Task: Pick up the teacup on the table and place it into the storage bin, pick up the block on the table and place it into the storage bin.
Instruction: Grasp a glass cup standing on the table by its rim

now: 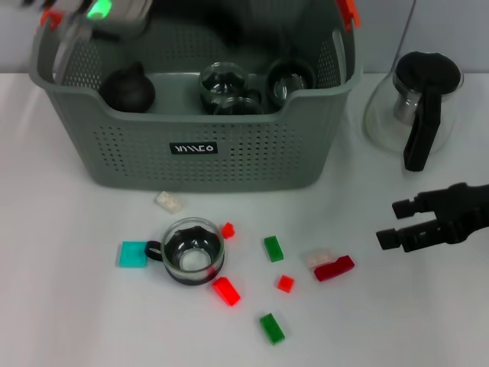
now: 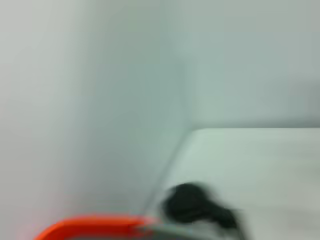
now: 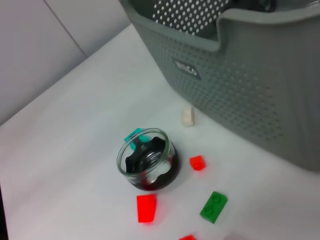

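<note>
1. Sitting toward the far side of the white counter, the storage bin is a large grey perforated basket with orange clips at its handles; its near wall carries a small black label with white lettering too small to read with certainty.
2. Inside the bin lie a dark round pot at its left end and several glass cups nearer the middle.
3. The teacup, clear glass with a dark base and a dark handle, stands upright on the counter in front of the bin, toward the near edge and apart from the bin.
4. A teal block lies just beside the teacup's handle, on the side toward the counter's left edge.
5. Other blocks are scattered around the cup: a white one between cup and bin, a small red one just beside the cup, a larger red one nearer the near edge, two green ones, a small red one, and a dark red one touching a pale one.
6. The right tool hovers above the counter near its right edge, jaws apart and holding nothing, well clear of the blocks.
7. The left tool is up over the bin's far left corner; I cannot tell how far it is open or whether it has hold of anything.
8. A glass carafe with a black handle stands beside the bin toward the counter's far right corner.
</note>
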